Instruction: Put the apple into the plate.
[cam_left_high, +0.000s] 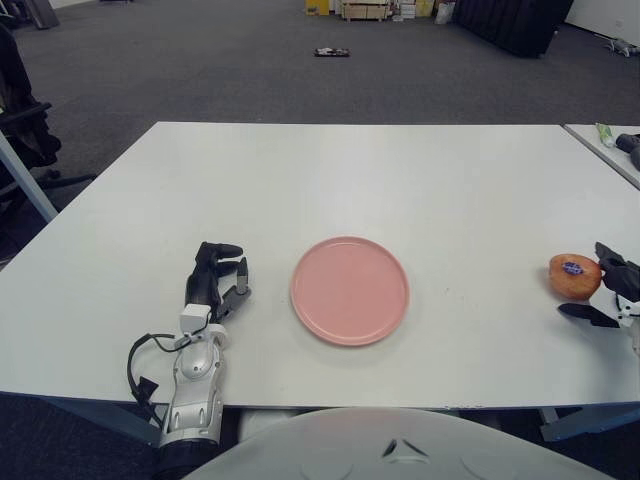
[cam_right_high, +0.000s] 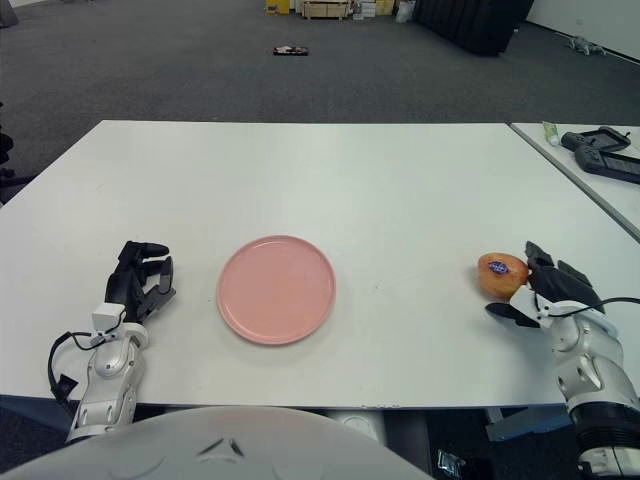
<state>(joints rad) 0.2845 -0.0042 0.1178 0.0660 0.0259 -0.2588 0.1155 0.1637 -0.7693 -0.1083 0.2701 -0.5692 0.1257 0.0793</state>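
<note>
The red-yellow apple (cam_right_high: 501, 274), with a small blue sticker on top, is near the table's right edge, well to the right of the pink plate (cam_right_high: 276, 288). My right hand (cam_right_high: 527, 291) is open and only rests against the apple's right side. The plate holds nothing and sits at the table's middle front. My left hand (cam_left_high: 218, 274) shows just left of the plate, fingers loosely curled, holding nothing.
The white table (cam_left_high: 330, 170) stretches far back. A second table at the right carries a black controller (cam_right_high: 603, 150) and a small green-white tube (cam_right_high: 551, 130). A dark chair (cam_left_high: 20, 120) stands off the table's left side.
</note>
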